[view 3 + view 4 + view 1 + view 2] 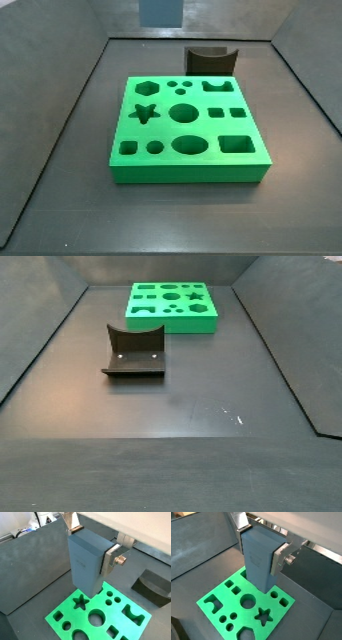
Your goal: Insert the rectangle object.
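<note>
Height is what separates my load from its target: I carry the rectangle object (87, 562) clamped between my fingers (111, 558), its long axis pointing straight down at the green board (100, 619) lying on the floor below. My gripper (259, 542) hangs above the board, and in both wrist views the block's lower end shows over the board's edge region, near the star hole (80, 602), apart from the surface and not yet in any opening. In a side view only the bottom of the block (160, 11) shows at the upper border, well above and behind the board (187, 125), which suggests I must travel sideways as well as down. Which opening fits the block's cross-section I cannot tell for sure. The dark notched block (134, 353) stands apart on the floor.
</note>
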